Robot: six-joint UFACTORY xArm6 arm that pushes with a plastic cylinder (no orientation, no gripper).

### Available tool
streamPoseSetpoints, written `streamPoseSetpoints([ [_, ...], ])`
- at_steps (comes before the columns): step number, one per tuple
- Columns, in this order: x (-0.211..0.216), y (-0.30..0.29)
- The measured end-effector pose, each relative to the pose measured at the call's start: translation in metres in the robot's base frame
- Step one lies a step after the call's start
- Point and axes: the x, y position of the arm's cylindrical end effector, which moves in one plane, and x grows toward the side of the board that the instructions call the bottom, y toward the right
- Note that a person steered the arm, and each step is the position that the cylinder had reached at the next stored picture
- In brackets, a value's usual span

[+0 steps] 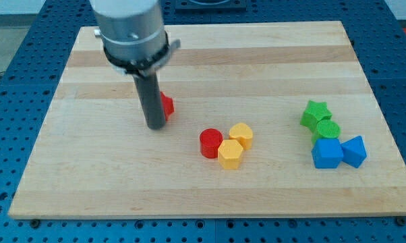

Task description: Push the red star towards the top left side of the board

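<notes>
The red star [166, 105] lies left of the board's middle, mostly hidden behind my rod; only its right edge shows. My tip [155, 126] rests on the board just at the star's lower left, touching or nearly touching it. A red cylinder [210, 143] stands near the middle, with two yellow blocks [241, 134] [230, 154] touching it on its right.
At the view's right, a green star [315, 113] and a green cylinder [327, 129] sit above a blue cube [327, 153] and a blue block [355, 150], all close together. The wooden board [210, 61] lies on a blue perforated table.
</notes>
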Motion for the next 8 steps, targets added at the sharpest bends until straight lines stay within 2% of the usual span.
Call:
streamPoseSetpoints([
  [1, -0.066, -0.006],
  [2, -0.077, -0.007],
  [3, -0.037, -0.007],
  [4, 0.017, 0.025],
  [5, -0.009, 0.076],
  [7, -0.08, 0.056],
  [8, -0.085, 0.043],
])
